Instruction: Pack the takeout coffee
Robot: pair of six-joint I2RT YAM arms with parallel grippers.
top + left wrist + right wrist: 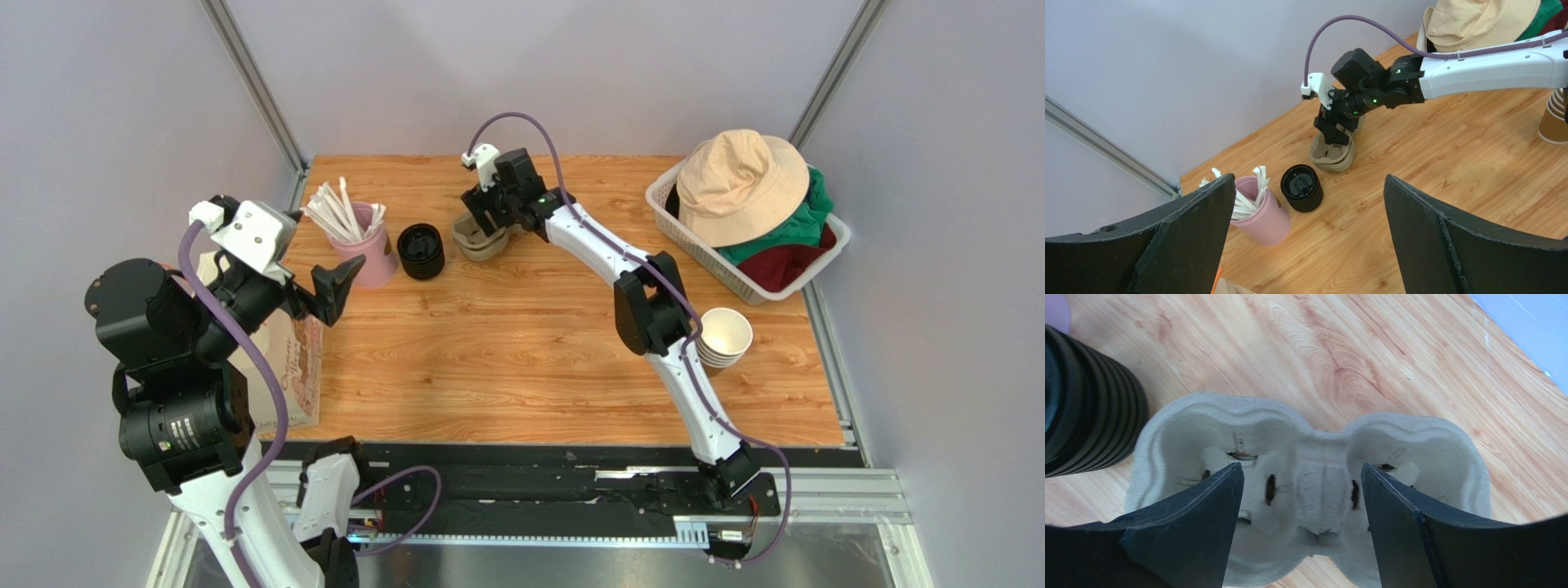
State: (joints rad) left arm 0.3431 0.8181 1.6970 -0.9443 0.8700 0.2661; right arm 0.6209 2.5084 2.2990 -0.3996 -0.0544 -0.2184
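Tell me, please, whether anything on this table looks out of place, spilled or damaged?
Nothing looks spilled or damaged. The one odd item is the white basket at the far right corner, piled with a beige hat and clothes, unrelated to coffee. The pulp cup carrier looks intact.

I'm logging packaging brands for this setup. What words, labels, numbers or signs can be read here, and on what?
Nothing can be read clearly.
Beige package at the table's left edge: reddish print, too blurred to read.
Left arm's black joint: small white marking, too small to read.
Stack of black lids: raised marks on the top lid, unreadable.
Pulp cup carrier: no text.
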